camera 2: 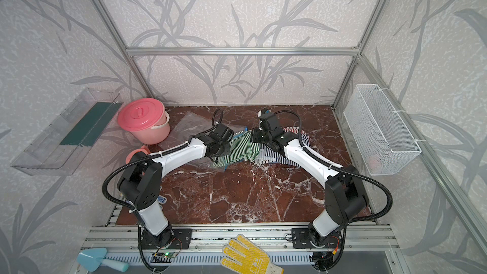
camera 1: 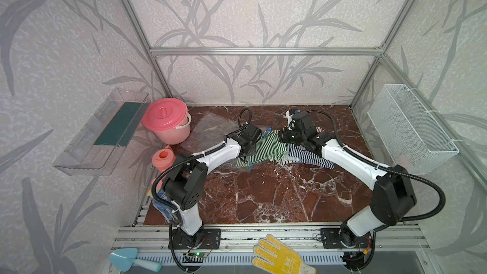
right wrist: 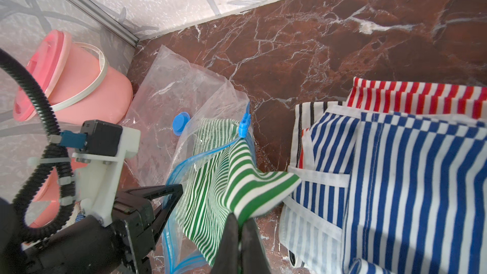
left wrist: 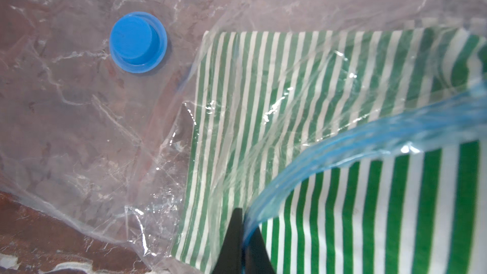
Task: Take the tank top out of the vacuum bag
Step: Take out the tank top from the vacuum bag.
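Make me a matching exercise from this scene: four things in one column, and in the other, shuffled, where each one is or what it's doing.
Column one
1. left gripper
2. right gripper
3. pink bucket
4. yellow glove

Column two
A. lies on the metal rail at the near edge
B. shut on the green-striped tank top
C. stands lidded near the back wall
D. shut on the blue zip strip of the vacuum bag

Pairs: 1-D, 2-B, 3-C, 4-A
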Robot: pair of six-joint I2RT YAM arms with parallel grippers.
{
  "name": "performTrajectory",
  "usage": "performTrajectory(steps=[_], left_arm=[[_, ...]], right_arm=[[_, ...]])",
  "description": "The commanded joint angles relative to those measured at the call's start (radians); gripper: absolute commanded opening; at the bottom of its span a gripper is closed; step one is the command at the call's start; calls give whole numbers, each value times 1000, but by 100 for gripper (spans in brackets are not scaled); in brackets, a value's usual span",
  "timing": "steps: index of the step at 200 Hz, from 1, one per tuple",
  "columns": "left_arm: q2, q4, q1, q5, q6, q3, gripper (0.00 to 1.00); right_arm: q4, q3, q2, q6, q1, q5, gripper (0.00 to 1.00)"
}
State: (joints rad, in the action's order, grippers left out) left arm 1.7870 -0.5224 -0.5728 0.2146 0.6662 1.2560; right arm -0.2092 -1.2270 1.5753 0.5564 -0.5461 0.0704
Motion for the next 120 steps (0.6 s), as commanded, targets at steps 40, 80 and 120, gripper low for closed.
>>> performTrajectory(steps=[40,80,120], left_arm=[[81,-63,39,29,42,86,0],[93,-62,71,11,86,92,0],[120,-80,89,8,92,125,0]], right_arm=[[30,8,-85,13,22,-6,0],[28,23,-107,13,44,-1,0],[33,37,-120,17,52,3,0]])
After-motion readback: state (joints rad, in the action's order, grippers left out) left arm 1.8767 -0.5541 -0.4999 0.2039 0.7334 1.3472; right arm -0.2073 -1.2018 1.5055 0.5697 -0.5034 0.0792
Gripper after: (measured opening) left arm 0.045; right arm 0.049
